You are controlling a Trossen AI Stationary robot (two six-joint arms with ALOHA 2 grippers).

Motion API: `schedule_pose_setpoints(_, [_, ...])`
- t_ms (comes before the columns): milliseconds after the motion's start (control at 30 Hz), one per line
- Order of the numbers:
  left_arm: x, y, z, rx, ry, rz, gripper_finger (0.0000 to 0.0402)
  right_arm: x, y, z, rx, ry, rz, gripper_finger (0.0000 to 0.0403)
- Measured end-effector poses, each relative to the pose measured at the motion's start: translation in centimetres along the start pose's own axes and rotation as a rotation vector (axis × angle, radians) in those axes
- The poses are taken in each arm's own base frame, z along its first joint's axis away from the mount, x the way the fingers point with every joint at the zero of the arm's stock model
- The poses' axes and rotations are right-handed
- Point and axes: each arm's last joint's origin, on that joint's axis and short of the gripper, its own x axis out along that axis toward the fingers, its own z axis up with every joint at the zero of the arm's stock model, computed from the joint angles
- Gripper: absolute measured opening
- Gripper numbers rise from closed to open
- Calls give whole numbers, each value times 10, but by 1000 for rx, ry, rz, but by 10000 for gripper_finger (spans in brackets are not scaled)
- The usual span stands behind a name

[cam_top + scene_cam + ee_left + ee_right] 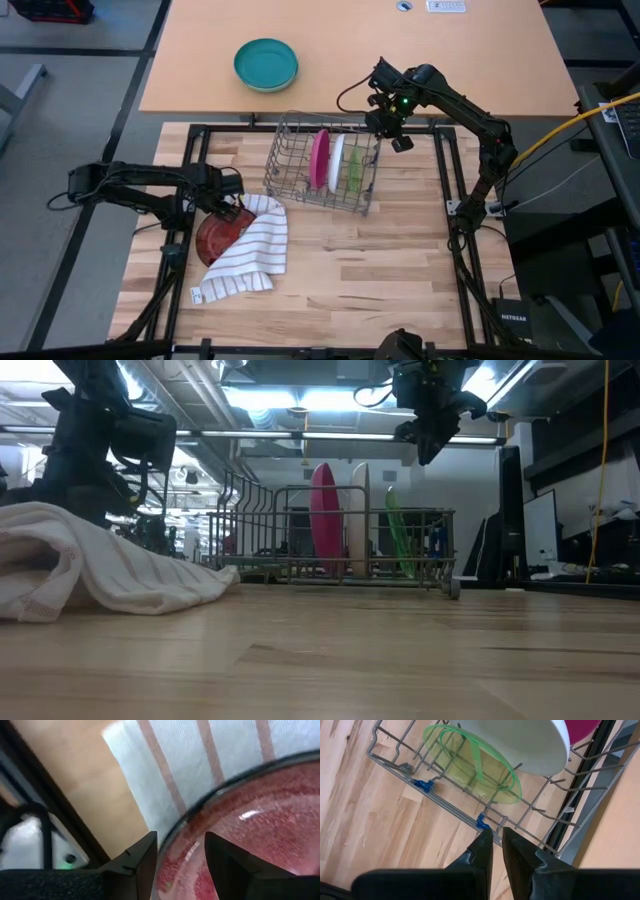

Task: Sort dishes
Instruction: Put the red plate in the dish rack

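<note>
Fingers of my left gripper [180, 865] partly open, straddling the rim of the dark red plate [218, 236], which lies flat on the bench [350, 290] half under the striped cloth [250, 255]; likely lining up a rim pinch. Plate looks glossy, hard, speckled; cloth soft, rumpled. Right gripper [390, 130] hangs over the wire rack's [290, 135] far end, fingers nearly together, holding nothing. Pink plate [319, 158], a white plate [337, 162] and the thin, translucent green plate [356, 168] stand on edge between the prongs, kept upright and apart.
</note>
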Motion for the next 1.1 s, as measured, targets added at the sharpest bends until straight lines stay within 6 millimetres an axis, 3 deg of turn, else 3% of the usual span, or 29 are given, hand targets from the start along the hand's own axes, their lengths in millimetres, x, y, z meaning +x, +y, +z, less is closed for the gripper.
schedule_pose_setpoints(300, [14,2,-3,-9,27,-38,155,0,0,0,-46,0,1,46])
schedule_pose_setpoints(433, [23,1,-7,-32,109,-135,155,0,0,0,-49,0,1,46])
schedule_pose_setpoints(867, [24,-4,-9,-55,204,-255,155,-1,-3,3,-108,-45,-31,46])
schedule_pose_setpoints(1100, [24,-5,-9,-70,221,-270,155,-10,20,28,-235,-211,14,46])
